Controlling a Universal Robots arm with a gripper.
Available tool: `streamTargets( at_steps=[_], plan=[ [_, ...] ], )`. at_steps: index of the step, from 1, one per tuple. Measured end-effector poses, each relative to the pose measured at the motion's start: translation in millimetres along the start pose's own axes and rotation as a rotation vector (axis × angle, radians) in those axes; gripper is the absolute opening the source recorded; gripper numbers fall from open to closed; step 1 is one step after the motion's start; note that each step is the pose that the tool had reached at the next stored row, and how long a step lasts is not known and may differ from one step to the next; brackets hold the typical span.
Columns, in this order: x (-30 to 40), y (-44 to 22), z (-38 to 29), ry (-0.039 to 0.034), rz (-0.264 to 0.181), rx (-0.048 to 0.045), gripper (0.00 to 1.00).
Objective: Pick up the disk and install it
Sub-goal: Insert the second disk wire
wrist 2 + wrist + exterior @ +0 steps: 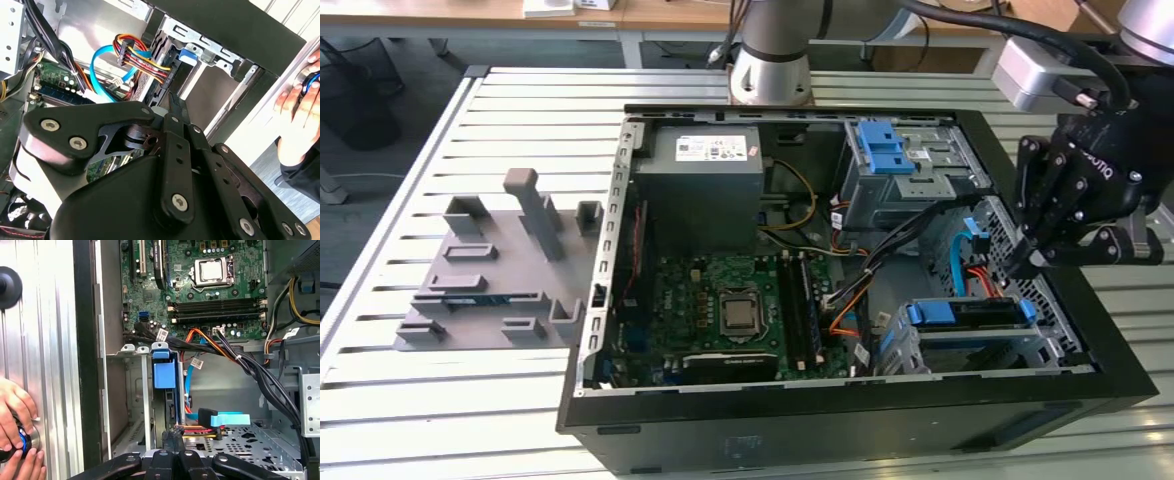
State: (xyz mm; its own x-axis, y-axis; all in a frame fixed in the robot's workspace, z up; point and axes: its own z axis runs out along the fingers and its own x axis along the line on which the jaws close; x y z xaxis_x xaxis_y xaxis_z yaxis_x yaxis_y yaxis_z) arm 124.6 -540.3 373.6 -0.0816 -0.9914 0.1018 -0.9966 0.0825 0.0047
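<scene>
gripper [1027,262] hangs over the lower drive cage [1047,345] at the exterior view's right end of the open pc case [854,440]. its fingers are pinched together w/ nothing between them; in the second wrist view they meet in one thin tip [174,105]. so it's prob not carrying anything, more poised to nudge or press.

disk [967,314] sits in that cage, blue carrier end facing up out of the slot. in the first wrist view it's edge-on [164,375], standing between the cage's metal rails, just beside the gripper tips. whether it's fully home i can't tell. looks seated or nearly so, judging by the carrier lying about level w/ the rail tops.

sata/power cables [220,419] are bunched beside the slot, likely kept close for plugging into the drive.

person's hand [15,425] rests on a round blue-ringed knob on the worktop [520,400] outside the case wall. grey fixture tray [494,270] lies well apart, at the exterior view's left.
</scene>
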Motion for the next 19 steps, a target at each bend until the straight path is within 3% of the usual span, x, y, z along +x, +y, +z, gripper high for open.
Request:
streamTargets(
  at_steps=[7, 15, 19],
  plan=[
    [0.9, 2.5, -8.1, 0.0000, 0.000, 0.0002, 0.11],
    [2.3, 18.8, -8.2, -0.0007, 0.001, 0.0075, 0.11],
    [2.3, 21.8, -9.0, -0.0005, -0.002, 0.0093, 0.11]
  ],
)
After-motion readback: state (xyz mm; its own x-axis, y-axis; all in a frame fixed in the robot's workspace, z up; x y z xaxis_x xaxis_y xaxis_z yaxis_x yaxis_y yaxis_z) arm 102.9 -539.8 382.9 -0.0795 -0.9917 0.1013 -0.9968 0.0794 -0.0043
